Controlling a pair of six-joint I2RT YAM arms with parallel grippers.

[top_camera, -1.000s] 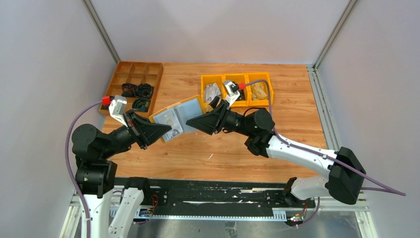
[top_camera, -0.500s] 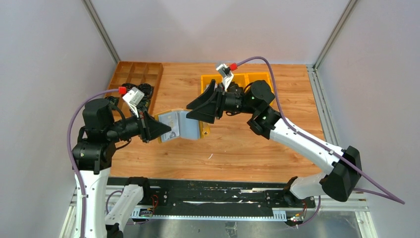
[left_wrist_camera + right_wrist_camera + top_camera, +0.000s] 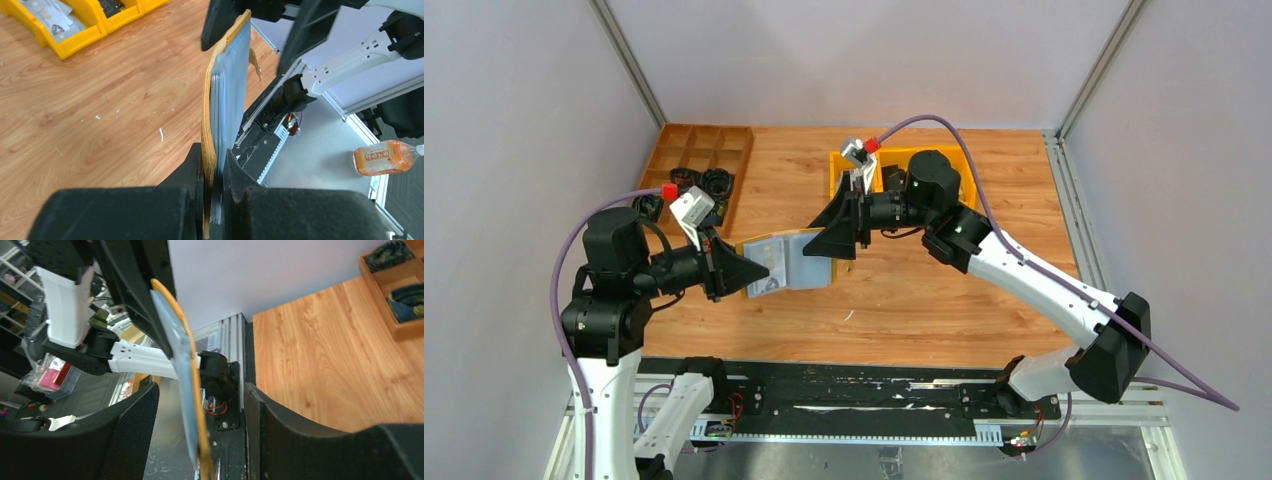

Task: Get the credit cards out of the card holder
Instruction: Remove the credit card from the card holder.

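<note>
Wood-grain tabletop enclosed by plain pale grey walls joined at aluminium corner posts; a black rail runs along its near edge. Lighting is even. Beyond the edge, a grey floor bears what appears to be an orange bottle.

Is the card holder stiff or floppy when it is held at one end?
Probably fairly stiff and light: the card holder, pinched at one end by the left gripper, stands out without sagging. Its free snap tab may flop.
</note>
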